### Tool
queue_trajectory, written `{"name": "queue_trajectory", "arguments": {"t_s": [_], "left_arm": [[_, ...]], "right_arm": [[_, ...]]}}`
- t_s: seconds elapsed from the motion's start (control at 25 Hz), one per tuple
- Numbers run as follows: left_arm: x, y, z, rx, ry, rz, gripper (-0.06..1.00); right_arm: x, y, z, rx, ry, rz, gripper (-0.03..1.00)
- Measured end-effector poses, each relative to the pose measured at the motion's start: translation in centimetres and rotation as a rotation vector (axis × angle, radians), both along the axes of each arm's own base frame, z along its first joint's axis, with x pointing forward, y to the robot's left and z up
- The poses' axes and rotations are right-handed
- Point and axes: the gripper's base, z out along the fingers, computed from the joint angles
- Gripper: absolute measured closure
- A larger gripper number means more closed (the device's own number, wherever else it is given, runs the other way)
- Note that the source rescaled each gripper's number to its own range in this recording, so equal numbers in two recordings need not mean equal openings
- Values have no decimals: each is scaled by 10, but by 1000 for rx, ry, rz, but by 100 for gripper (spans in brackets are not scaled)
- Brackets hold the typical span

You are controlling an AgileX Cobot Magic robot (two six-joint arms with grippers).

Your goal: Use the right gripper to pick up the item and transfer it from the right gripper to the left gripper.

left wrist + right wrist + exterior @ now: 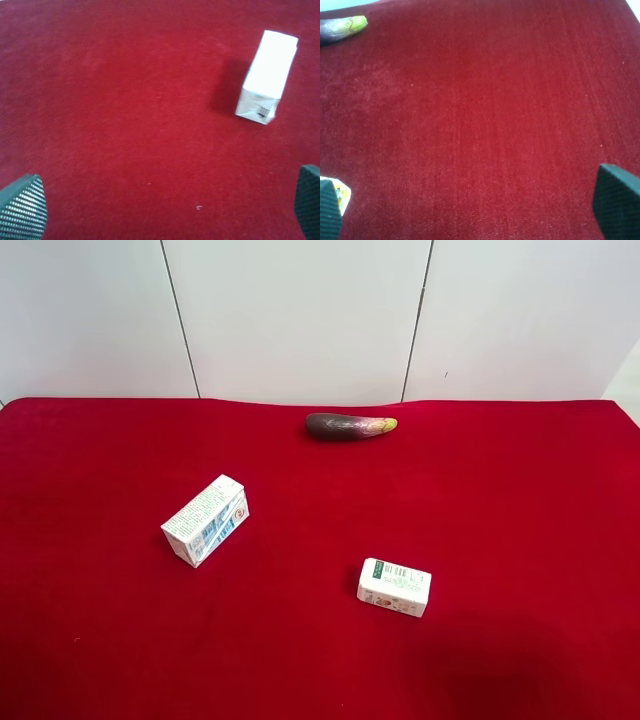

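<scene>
Three things lie on the red-covered counter [520,490] in the exterior high view, well apart from one another, with pale wall panels behind. The item [206,519], a white carton with blue and green print, lies on its side toward that view's left, angled, with bare cloth all around it and nothing leaning on it or covering it. A smaller white-green box [394,586] lies flat nearer the view's lower middle. A purple eggplant [349,425] with a yellow-green tip rests close to the far edge of the cloth, near the wall.

Neither arm shows in the exterior high view. The right end effector [470,215] appears in the right wrist view only as two dark fingertips [615,202] at opposite edges of the picture, set wide apart with nothing between them but red cloth. Beside one tip sits a small corner of a white printed package, too little of it visible to say which box it is; the eggplant's tip [345,27] shows in the far corner of that view.

The left end effector [165,210] is likewise spread wide and holds nothing, its ribbed fingertips [22,210] at opposite edges. Ahead of it, apart from both tips, the item [267,77] lies on the cloth, one end facing the camera.
</scene>
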Motion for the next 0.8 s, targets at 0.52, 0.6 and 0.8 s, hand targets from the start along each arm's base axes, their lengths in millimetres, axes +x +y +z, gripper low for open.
{"name": "queue_trajectory", "arguments": {"t_s": [0.52, 0.6, 0.8], "left_arm": [[0, 0, 0, -2, -2, 42, -5], [0, 0, 0, -2, -2, 42, -5], [0, 0, 0, -2, -2, 42, -5]], "right_arm": [[0, 0, 0, 0, 0, 0, -3], [0, 0, 0, 0, 0, 0, -3], [0, 0, 0, 0, 0, 0, -3]]}}
